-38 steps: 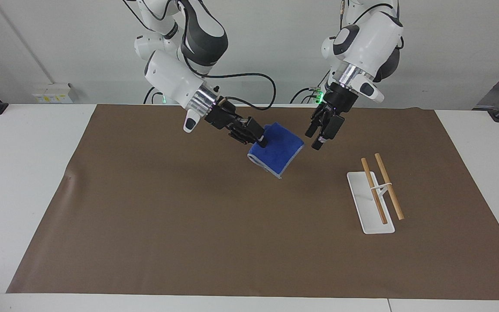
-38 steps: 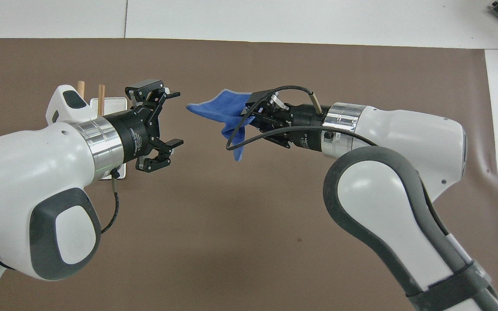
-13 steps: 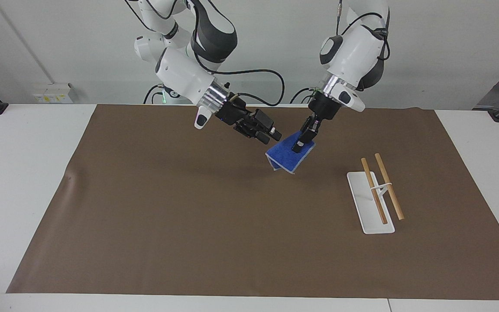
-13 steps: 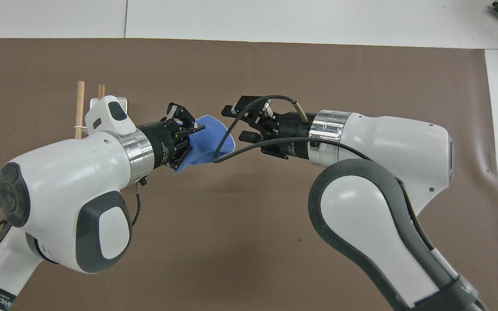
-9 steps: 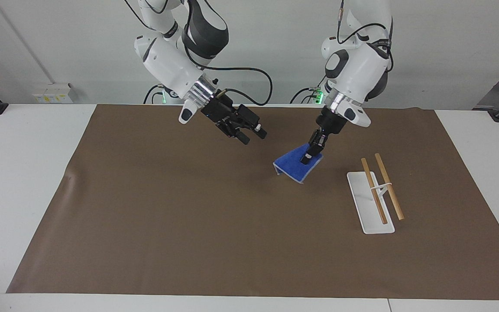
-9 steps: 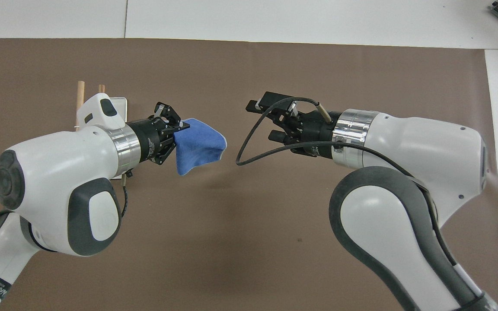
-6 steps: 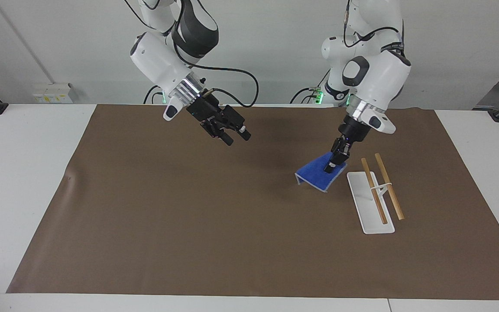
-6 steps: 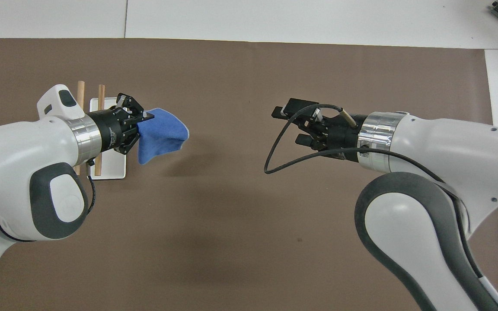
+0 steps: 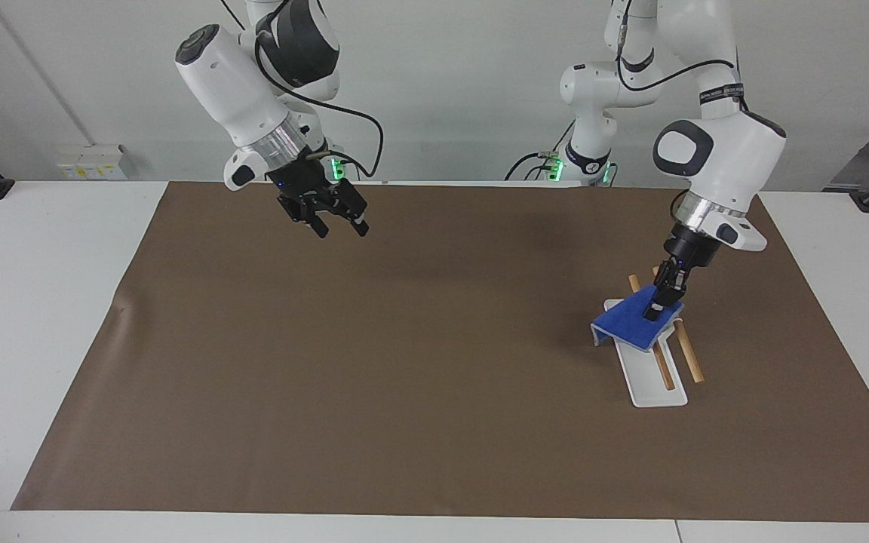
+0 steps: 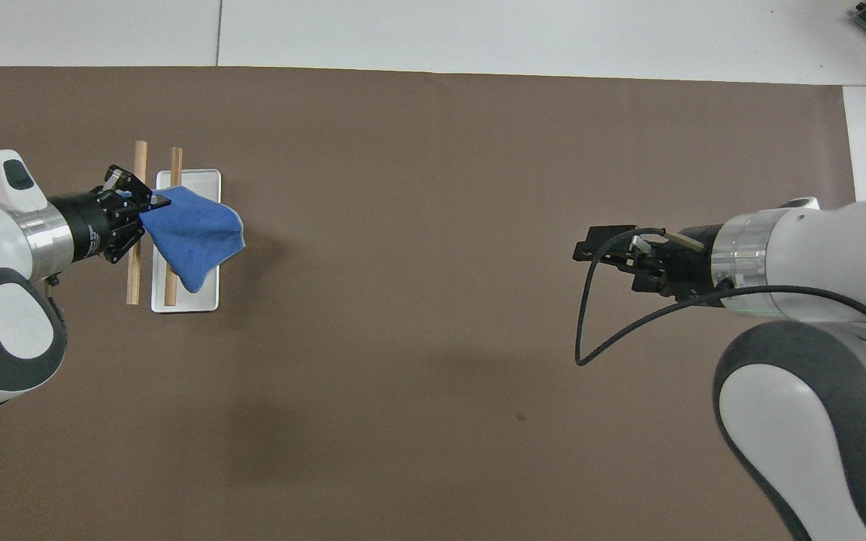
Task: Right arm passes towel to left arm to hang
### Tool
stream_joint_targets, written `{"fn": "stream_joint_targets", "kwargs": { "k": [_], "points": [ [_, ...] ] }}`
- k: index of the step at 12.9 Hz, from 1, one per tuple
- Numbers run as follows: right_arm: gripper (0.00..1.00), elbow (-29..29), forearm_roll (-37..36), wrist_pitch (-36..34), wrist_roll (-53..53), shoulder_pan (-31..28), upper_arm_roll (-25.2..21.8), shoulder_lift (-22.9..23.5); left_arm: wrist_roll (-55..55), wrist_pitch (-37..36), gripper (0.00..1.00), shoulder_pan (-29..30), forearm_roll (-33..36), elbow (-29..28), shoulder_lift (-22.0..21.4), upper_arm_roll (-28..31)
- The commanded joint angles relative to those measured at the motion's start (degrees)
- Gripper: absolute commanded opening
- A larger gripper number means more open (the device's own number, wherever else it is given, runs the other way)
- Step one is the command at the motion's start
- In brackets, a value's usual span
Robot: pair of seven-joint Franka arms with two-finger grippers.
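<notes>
Presently, findings as follows.
Risk, snagging: the towel [image 9: 637, 324] hangs folded and slack under the left tool [image 9: 659, 308]; in the inspector's judgement its low edge could catch on a wooden bar [image 9: 689, 360] or bunch on one side of the rack [image 9: 649, 377] if lowered off-centre.
Risk, slipping: the hold is at one corner only, so a quick swing could pull the cloth free; this is a judgement, not an observation.
Risk, rack shift: the rack looks light; a push from the cloth or tool could slide it on the brown mat [image 9: 404, 362].
Towel position: in the air over the rack, toward the left arm's end of the table [image 9: 50, 302]. Whether it touches the bars cannot be told.
Towel relative to tool: in the overhead view it spreads from the left tool toward 3 to 4 o'clock, the pinched corner at the fingertips.
Left tool state: clamped on the towel's corner.
Right tool [image 9: 338, 222] state: jaws spread, holding nothing, raised over the mat toward the right arm's end, well apart from the towel; this arm is moving away.
Task stage: handover appears done; hanging not yet done.
</notes>
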Motion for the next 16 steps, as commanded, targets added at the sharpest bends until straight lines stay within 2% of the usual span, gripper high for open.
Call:
{"fn": "stream_joint_targets", "kwargs": {
  "k": [1,4,8,12,16],
  "points": [
    [1.00,1.6,-7.7,-5.1,-0.3,-1.7,0.5,-1.0,6.5,4.1,0.00,-0.2,-1.1,0.1,1.0,2.8],
    [1.00,3.9,-14.4,-7.4,-0.9,-1.9,0.5,-0.3,6.8,5.0,0.00,-0.1,-1.0,4.1,2.7,5.7],
    [1.00,8.6,-22.2,-11.0,-2.4,-1.9,0.5,1.8,8.6,5.0,0.00,0.0,-1.0,4.0,3.0,6.3],
    [1.00,14.1,-23.9,-15.0,-8.8,-5.0,0.2,4.1,8.3,7.3,0.00,0.0,-1.0,-1.4,2.8,6.3],
    [1.00,19.6,-28.0,-20.3,-11.3,-4.3,0.1,5.7,8.3,7.0,0.00,0.2,-1.0,-4.5,1.7,7.9]
  ]
}}
